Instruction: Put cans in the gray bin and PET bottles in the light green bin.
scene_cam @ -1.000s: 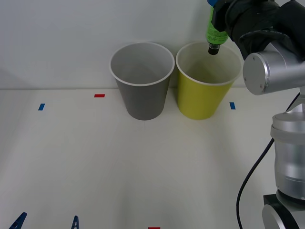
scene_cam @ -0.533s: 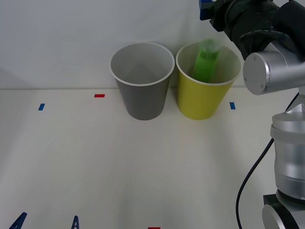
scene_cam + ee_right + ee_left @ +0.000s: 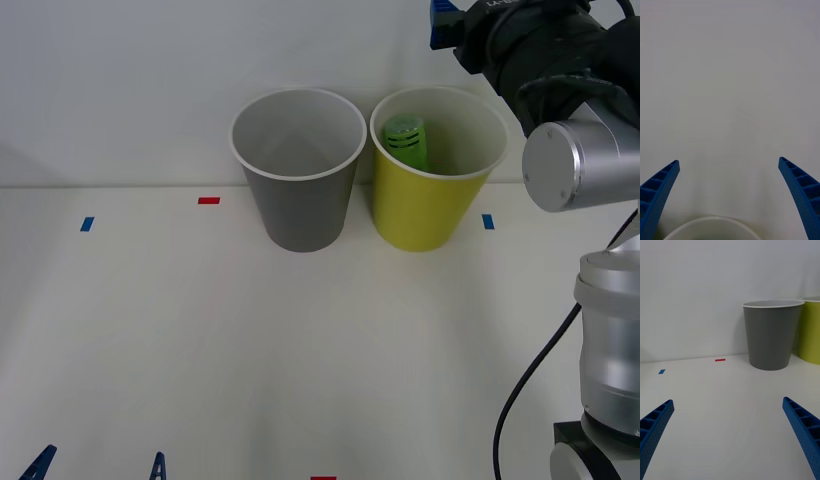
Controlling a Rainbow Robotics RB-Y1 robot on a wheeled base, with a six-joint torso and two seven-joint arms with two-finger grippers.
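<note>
The gray bin (image 3: pixel 298 205) and the light green bin (image 3: pixel 425 215) stand side by side at the back of the white table. A PET bottle (image 3: pixel 407 140) with a green label rests tilted inside the light green bin. My right gripper (image 3: pixel 443 22) hangs open above and behind that bin, holding nothing. In the right wrist view its fingers (image 3: pixel 729 161) are spread wide over a white bin rim (image 3: pixel 703 224). My left gripper (image 3: pixel 103 456) waits open at the table's near left edge, and the gray bin (image 3: pixel 773 337) stands ahead of it. Cans are out of view.
Small tape marks lie on the table: red (image 3: pixel 208 200) left of the gray bin, blue (image 3: pixel 87 224) farther left, blue (image 3: pixel 487 221) right of the light green bin. A white wall rises behind the bins. My right arm's silver joints (image 3: pixel 575 165) occupy the right side.
The right gripper let go of the bottle, which dropped from above the light green bin into it and came to rest. The gripper now stands open and at about the same height.
</note>
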